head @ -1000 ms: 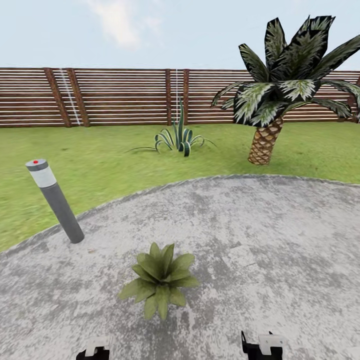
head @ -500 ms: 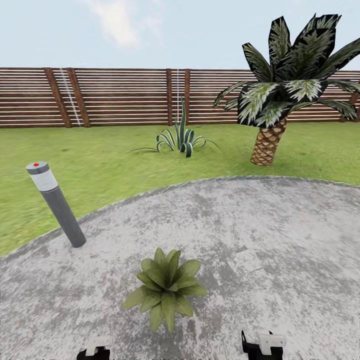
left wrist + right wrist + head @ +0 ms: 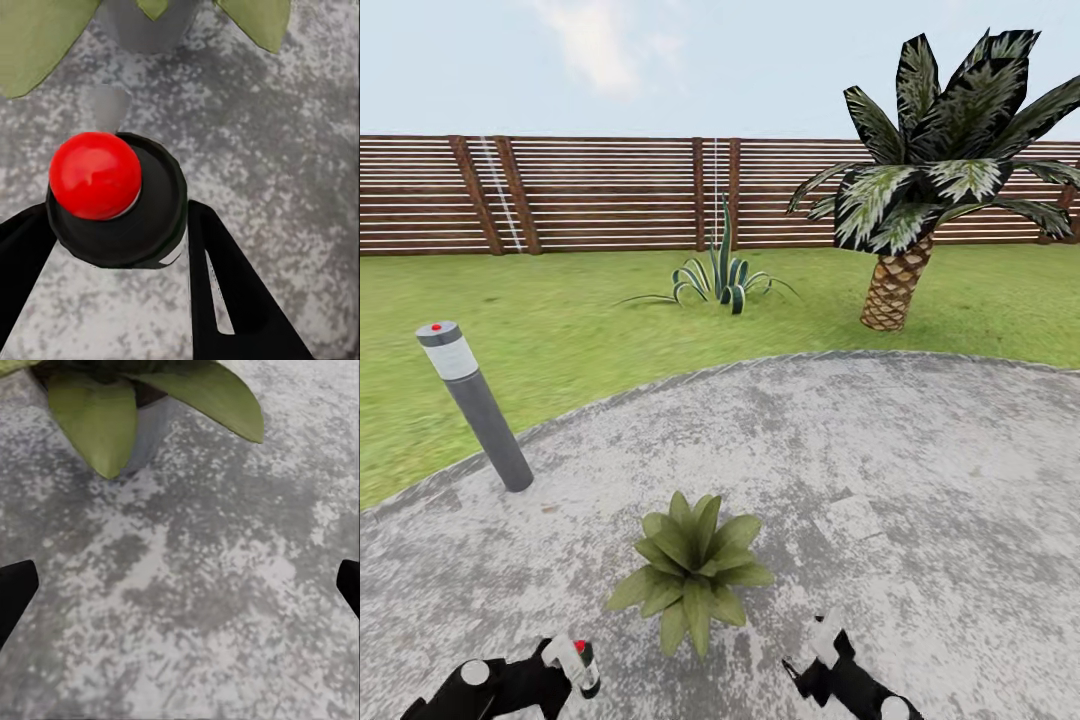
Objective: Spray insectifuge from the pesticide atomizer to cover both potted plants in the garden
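A: Left to right, which step is shown?

B: The left gripper (image 3: pixel 582 668), jaws closed on the pesticide atomizer (image 3: pixel 112 199), is beside the broad-leaved potted plant (image 3: pixel 690 570) on the patio (image 3: pixel 920 450); the right gripper (image 3: pixel 822 650) is spread, empty.

A: Next?

B: Probably aiming the red top at the leaves and spraying.
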Motion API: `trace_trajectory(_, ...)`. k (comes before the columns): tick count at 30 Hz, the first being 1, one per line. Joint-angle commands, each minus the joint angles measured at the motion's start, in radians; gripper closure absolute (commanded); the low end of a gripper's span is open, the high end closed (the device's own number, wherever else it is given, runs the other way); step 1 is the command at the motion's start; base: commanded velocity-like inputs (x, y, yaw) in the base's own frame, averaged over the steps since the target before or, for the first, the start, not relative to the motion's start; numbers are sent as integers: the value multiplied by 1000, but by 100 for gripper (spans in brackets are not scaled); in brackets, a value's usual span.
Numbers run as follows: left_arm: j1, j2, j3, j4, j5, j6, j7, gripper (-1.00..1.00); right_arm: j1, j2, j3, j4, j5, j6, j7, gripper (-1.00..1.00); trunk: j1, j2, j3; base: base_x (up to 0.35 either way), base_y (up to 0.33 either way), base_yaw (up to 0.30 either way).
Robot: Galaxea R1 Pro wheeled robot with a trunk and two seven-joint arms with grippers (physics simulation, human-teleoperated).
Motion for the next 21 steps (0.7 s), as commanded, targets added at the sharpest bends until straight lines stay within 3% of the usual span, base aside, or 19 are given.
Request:
trace_trajectory(1, 0, 8, 7, -33, -20, 9, -63, 100, 0, -1, -5, -41, 13, 32, 124, -100, 0, 0, -1, 0, 0, 0)
trace_trajectory(3, 0, 13, 7, -64, -43, 30, -105, 100, 0, -1, -6, -87, 16, 55, 252, -100, 0, 0, -1, 0, 0, 0)
trace_trajectory(4, 0, 11, 8, -81, -91, 44, -126, 100, 0, -1, -7, -124, 17, 67, 328, -100, 0, 0, -1, 0, 0, 0)
trace_trajectory(5, 0, 6, 8, -85, -125, 48, -131, 100, 0, -1, -7, -137, 17, 70, 348, -100, 0, 0, -1, 0, 0, 0)
trace_trajectory(6, -1, -3, 9, -89, -187, 67, -136, 100, 0, 5, -3, -149, 18, 80, 365, -100, 0, 0, -1, 0, 0, 0)
trace_trajectory(7, -1, -11, 9, -90, -207, 89, -140, 100, 0, 9, -1, -152, 18, 89, 368, -100, 0, 0, -1, 0, 0, 0)
trace_trajectory(8, -2, -24, 6, -91, -216, 104, -143, 100, 0, 12, 0, -153, 20, 101, 374, -100, 0, 0, -1, 0, 0, 0)
trace_trajectory(9, -3, -48, -16, -94, -237, 123, -150, 100, -1, 17, 2, -157, 29, 137, 413, -100, 0, 0, -1, 0, 0, 0)
trace_trajectory(11, -5, -67, -71, -129, -270, 145, -157, 100, -5, 30, 3, -200, 58, 195, 491, -100, 0, 0, -1, 0, 0, 0)
trace_trajectory(15, -9, -110, -129, -212, -289, 253, -224, 100, -6, 72, 3, -285, 126, 300, 537, -100, 0, 0, -1, 0, 0, 0)
trace_trajectory(16, -10, -119, -140, -237, -290, 265, -244, 100, -6, 82, 3, -292, 135, 313, 541, 100, 0, 0, -1, 0, 0, 0)
trace_trajectory(21, -9, -138, -209, -283, -295, 281, -268, 100, -17, 102, 3, -311, 146, 327, 553, 100, 0, 0, -1, 0, 0, 0)
